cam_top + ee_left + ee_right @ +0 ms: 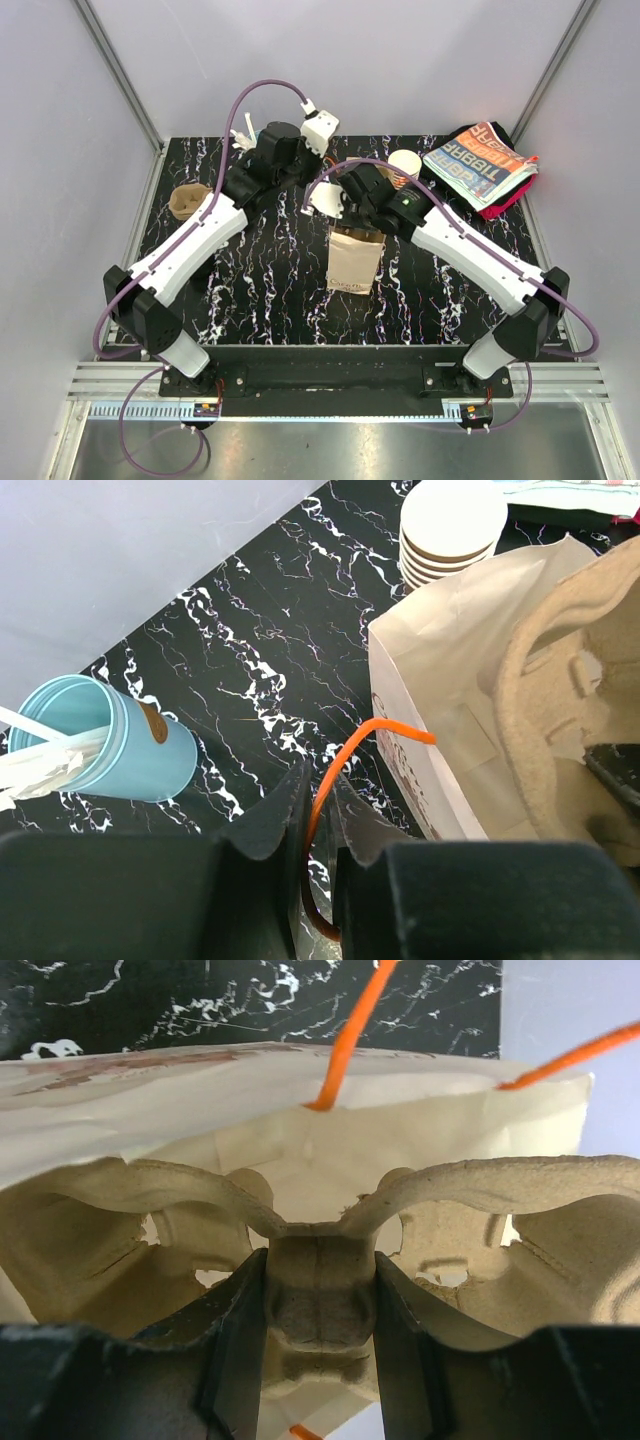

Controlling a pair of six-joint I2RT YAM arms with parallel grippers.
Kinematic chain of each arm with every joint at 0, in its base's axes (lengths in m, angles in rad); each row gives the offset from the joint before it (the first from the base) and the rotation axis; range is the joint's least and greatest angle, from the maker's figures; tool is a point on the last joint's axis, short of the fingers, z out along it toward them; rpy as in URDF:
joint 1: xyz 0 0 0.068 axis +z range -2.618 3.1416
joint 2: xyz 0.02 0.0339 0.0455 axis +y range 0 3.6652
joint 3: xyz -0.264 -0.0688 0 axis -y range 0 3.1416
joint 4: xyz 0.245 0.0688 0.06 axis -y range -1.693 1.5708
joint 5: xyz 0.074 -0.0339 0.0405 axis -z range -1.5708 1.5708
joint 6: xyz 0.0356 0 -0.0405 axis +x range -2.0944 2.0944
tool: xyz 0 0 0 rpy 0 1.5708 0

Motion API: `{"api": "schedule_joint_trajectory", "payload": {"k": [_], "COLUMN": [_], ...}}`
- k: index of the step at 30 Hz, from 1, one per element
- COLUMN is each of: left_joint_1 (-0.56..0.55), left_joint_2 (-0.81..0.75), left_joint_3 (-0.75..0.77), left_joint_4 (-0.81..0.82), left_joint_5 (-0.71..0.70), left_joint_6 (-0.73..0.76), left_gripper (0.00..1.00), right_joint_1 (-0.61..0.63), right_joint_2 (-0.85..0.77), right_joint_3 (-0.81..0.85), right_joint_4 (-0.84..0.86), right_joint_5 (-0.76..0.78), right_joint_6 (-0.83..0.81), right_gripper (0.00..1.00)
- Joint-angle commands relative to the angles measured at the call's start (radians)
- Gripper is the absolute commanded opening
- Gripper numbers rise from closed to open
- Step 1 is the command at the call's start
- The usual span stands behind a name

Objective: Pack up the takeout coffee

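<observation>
**Left wrist view.** Nearest the lens, the left gripper [318, 780] had its jaws almost together, pinching the orange handle [345, 755] of the bag [430, 670]. The handle rose from between them and bent over to the bag's near wall. The pulp carrier [560, 670] sat in the bag's mouth at the right, tilted and not yet down. A blue cup [140, 750] with white utensils stood to the left. A stack [450, 525] of cups stood behind the bag.

**Right wrist view.** The right gripper [320, 1270] had its jaws at a middling width, clamped on the carrier's centre post. The bag's far wall and two orange handles showed behind it.

**Top view.** Both grippers met over the bag near the middle of the table [270, 290]. Another pulp carrier stood alone at the left, just beside the left arm [190, 245]. It was well apart from the bag and in neither gripper.

**Judgement.** The step in hand looked like seating the carrier in the bag, and the other carrier was untouched.

- You needed a steady pull on the handle, away from the carrier, to hold the mouth wide.
- You needed to level the carrier, then lower it straight.
- The carrier's corners looked likely to snag the paper wall or fold it inward.
- You should not have let go of the post until the carrier rested on the bag's bottom.
</observation>
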Motion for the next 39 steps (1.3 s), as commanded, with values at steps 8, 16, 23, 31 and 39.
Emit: {"api": "schedule_joint_trajectory", "payload": {"k": [8,16,23,31,39], "left_joint_1": [0.009,0.016,0.02,0.028,0.031], "left_joint_2": [-0.093,-0.115,-0.116,-0.118,-0.115], "left_joint_3": [-0.054,-0.091,-0.117,-0.148,-0.165], "left_joint_4": [0.097,0.114,0.123,0.157,0.172], "left_joint_5": [-0.01,-0.03,-0.039,-0.088,-0.079], "left_joint_6": [-0.024,-0.021,-0.02,-0.043,-0.063], "left_gripper": [0.17,0.17,0.17,0.18,0.18], "right_joint_1": [0.004,-0.026,-0.042,-0.063,-0.077], "right_joint_2": [0.062,0.079,0.105,0.123,0.142], "right_joint_3": [0.098,0.097,0.106,0.117,0.113], "right_joint_4": [-0.065,-0.101,-0.128,-0.177,-0.195], "right_joint_5": [-0.104,-0.225,-0.302,-0.385,-0.463], "right_joint_6": [0.06,0.094,0.126,0.152,0.186], "right_gripper": [0.22,0.21,0.2,0.2,0.2]}}
